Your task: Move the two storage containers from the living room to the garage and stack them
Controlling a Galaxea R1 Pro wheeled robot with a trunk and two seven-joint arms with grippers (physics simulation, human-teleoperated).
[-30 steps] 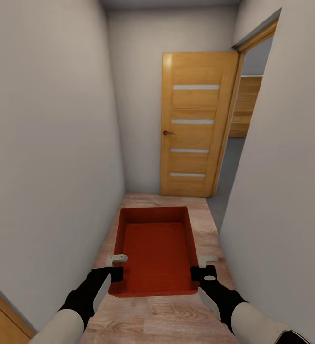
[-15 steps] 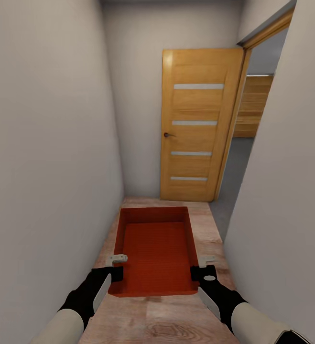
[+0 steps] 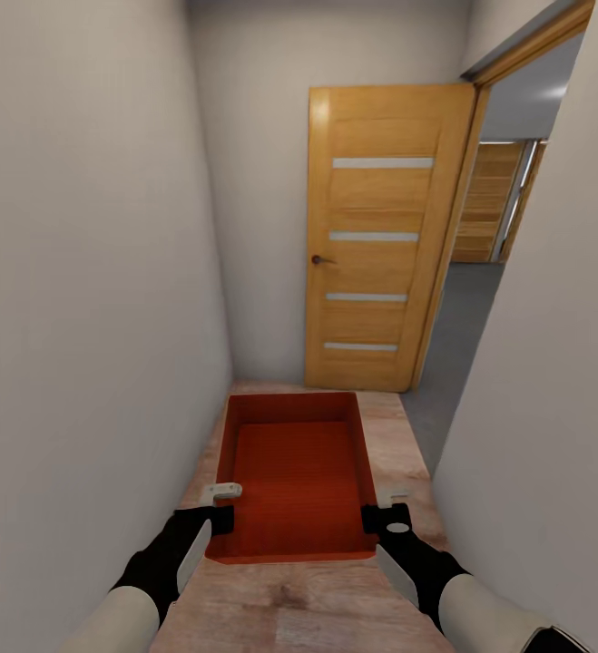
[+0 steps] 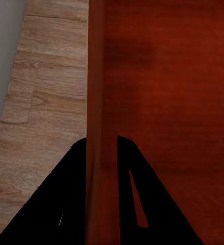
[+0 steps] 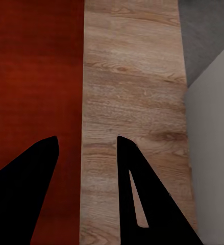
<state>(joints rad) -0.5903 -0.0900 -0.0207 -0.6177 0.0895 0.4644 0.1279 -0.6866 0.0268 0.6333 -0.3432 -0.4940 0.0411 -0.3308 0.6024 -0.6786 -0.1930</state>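
One red-orange storage container (image 3: 294, 472) hangs in front of me over the corridor's light wood-plank flooring, with an arm on each side. My left gripper (image 3: 221, 510) is shut on its left wall; in the left wrist view the black fingers (image 4: 73, 194) pinch that wall (image 4: 101, 102) from both sides. My right gripper (image 3: 385, 510) straddles the right wall. In the right wrist view its fingers (image 5: 142, 194) stand apart, one over the red inside (image 5: 35, 66) and one over the planks. Grey floor (image 3: 462, 317) shows through a doorway ahead on the right.
White walls close in on the left (image 3: 90, 272) and right (image 3: 553, 381). An orange-brown door (image 3: 380, 236) stands open at the corridor's end. More wooden doors (image 3: 494, 199) show beyond the doorway.
The camera has moved forward along the corridor: the door and doorway look nearer and more grey floor shows. The container and both grippers keep their places in the view.
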